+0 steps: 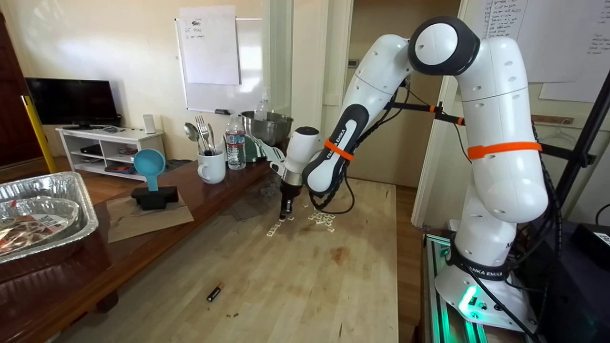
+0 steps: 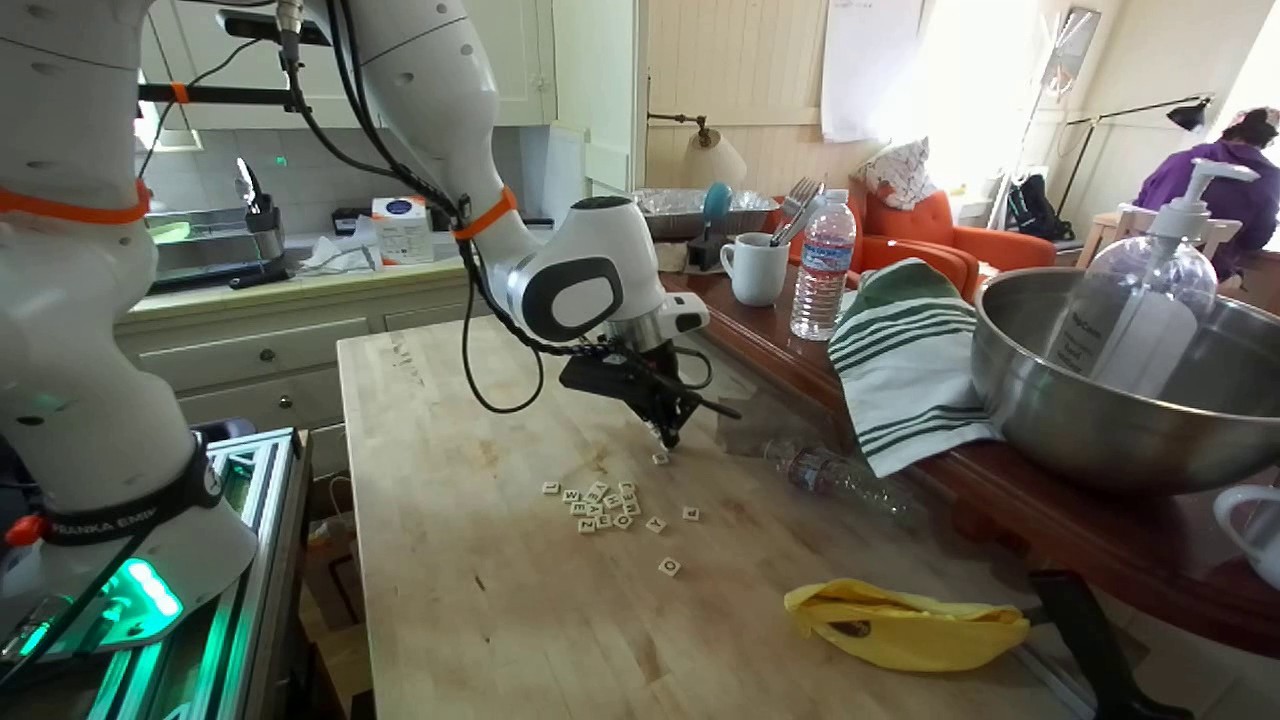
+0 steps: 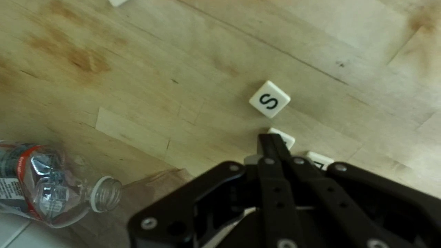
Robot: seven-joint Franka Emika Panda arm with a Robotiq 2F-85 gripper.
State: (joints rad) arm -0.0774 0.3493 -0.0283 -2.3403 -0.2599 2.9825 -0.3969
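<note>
Tool [image 3: 274, 141]: black and jointed, with silver screw heads along its fingers [image 3: 272, 179]; the two tips stand together, low over the worktop [image 2: 520, 640].
Nearest tile [image 3: 285, 136]: cream, partly covered by the tips; contact cannot be told.
S tile [image 3: 269, 99]: smooth cream square, black letter upward, flat on the wood just beyond the tips.
Side tile [image 3: 319, 159]: another cream piece, partly hidden beside the fingers.
Tile cluster [image 2: 594, 509]: more than ten lettered squares lying loosely, too crowded for a sure count; one O tile [image 2: 669, 567] lies apart.
Worktop grain: pale wooden strips, scuffed and brown-stained.
Lying bottle [image 3: 58, 187]: one, clear plastic, open-necked, on its side near the tiles.
Yellow pouch [image 2: 905, 625]: one, creased, banana-shaped.
Dark ledge [image 1: 200, 195]: glossy red-brown wood running alongside.
White mugs: two in an exterior view; one mug [image 2: 756, 272] holds metal cutlery [image 1: 204, 131], the second mug [image 2: 1258, 535] is cut by the edge.
Standing bottle [image 1: 236, 147]: one, clear ribbed plastic, labelled.
Striped cloth [image 2: 910, 350]: one, green and white, draped.
Steel bowl [image 2: 1100, 430]: round, shiny, containing one clear pump bottle [image 2: 1140, 330].
Foil tray [image 1: 86, 207]: crinkled, rectangular, containing one smaller tray [image 1: 40, 224].
</note>
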